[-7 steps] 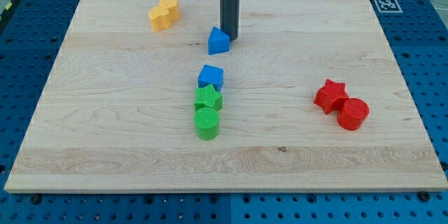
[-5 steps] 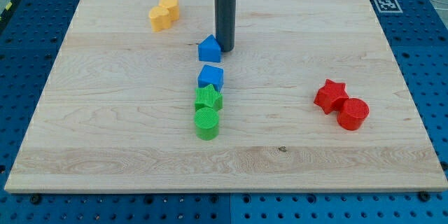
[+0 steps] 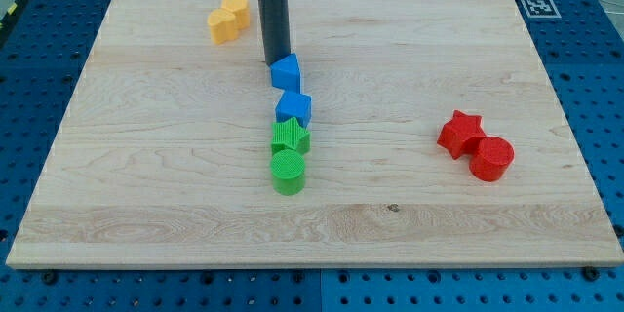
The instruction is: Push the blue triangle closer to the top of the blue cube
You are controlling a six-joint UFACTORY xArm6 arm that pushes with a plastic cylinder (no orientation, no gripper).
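The blue triangle [image 3: 285,72] lies just above the blue cube [image 3: 293,108] near the board's middle, a narrow gap between them. My dark rod comes down from the view's top; my tip [image 3: 274,62] rests against the triangle's upper left side. The blue cube touches the green star-like block [image 3: 290,137] below it.
A green cylinder [image 3: 288,172] sits below the green block, forming a column. Two yellow blocks [image 3: 228,18] lie at the upper left, close to the rod. A red star [image 3: 460,133] and a red cylinder [image 3: 491,157] sit at the right. The blue surface right of the wooden board [image 3: 146,185] has a marker tag [image 3: 536,6].
My rod has moved from the triangle's right side round to its upper left. The blue triangle has slid down and a little left, closer to the blue cube.
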